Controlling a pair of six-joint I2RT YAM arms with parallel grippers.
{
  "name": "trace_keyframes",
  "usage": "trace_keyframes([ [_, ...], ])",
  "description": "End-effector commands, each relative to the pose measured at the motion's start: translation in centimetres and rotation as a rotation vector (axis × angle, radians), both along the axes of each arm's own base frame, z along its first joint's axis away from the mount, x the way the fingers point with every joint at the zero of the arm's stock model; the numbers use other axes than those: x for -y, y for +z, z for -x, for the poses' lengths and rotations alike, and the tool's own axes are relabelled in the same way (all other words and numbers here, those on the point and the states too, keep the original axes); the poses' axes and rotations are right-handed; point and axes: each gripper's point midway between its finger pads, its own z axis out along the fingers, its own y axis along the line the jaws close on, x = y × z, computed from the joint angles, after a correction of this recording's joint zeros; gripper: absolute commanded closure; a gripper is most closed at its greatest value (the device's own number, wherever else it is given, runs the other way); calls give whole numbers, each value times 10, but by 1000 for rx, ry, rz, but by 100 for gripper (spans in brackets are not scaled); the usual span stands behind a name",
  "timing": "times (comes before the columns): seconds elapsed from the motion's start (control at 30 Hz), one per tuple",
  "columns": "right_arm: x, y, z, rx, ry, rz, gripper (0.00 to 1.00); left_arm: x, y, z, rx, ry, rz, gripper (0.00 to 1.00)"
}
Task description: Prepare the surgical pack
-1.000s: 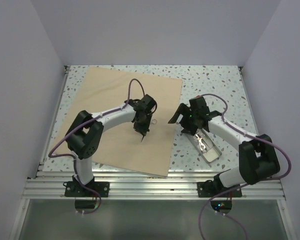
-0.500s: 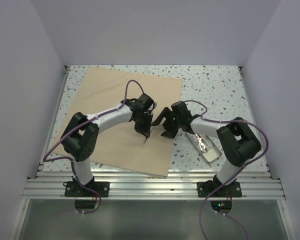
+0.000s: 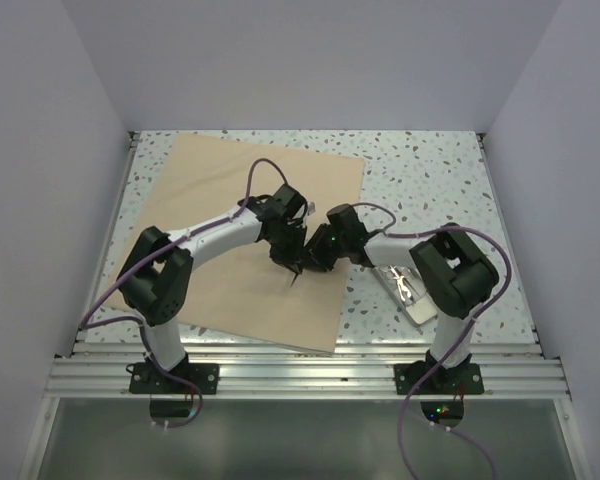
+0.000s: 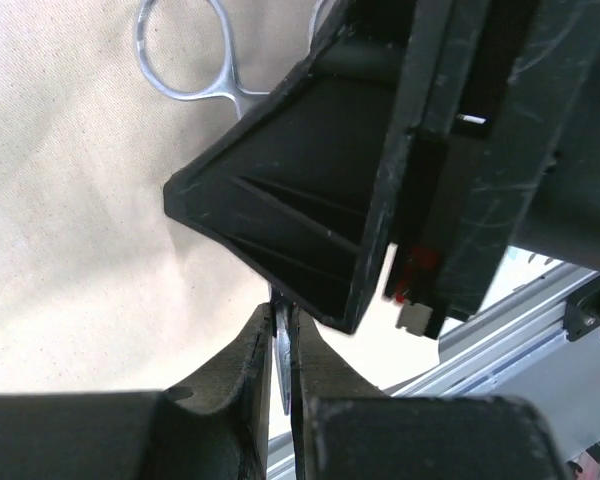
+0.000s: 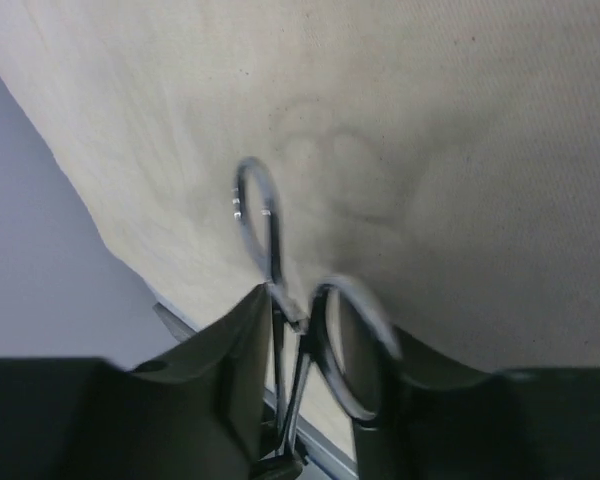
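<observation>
Over the speckled desk [image 3: 420, 170], seen from above, the tan sheet [image 3: 210, 190] lies flat and open on the left half. It is not folded at all, so I judge that the pack is at an early stage and tools are being gathered in a metal tray beside it. The left gripper [image 3: 291, 268] and the right gripper [image 3: 315, 256] meet nose to nose above the right part of the sheet. What is between them is too small to tell from this view. A small metal tray [image 3: 426, 312] stands on the bare desk just right of the sheet, with some shiny pieces in it.

From the left wrist, the left fingers [image 4: 242, 385] are together on a thin metal tool [image 4: 238, 90]. They pinch its narrow end, and one ring handle shows beyond them, above the sheet. The black body of the right gripper is very close and fills much of the view.

From the right wrist, the right fingers [image 5: 230, 385] stand on both sides of the ring handles, half closed. I cannot tell whether they press the metal yet.

This looks like a hand-over. To do it well, the right fingers should close fully on the handles before the left ones let go. The left ones should open slowly, without pulling. Then the tool can go into the metal tray right of the sheet.
</observation>
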Motion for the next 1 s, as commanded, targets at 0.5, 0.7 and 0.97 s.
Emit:
trace_keyframes([
  [0.5,143,88,-10,241,341,718,100,-63,75,-24,234,71,118,13],
  [0.7,237,87,13,206,481,1173,100,-73,83,-24,274,104,156,13],
  [0.97,277,71,22,167,553,1378,100,-77,90,-24,292,124,166,18],
])
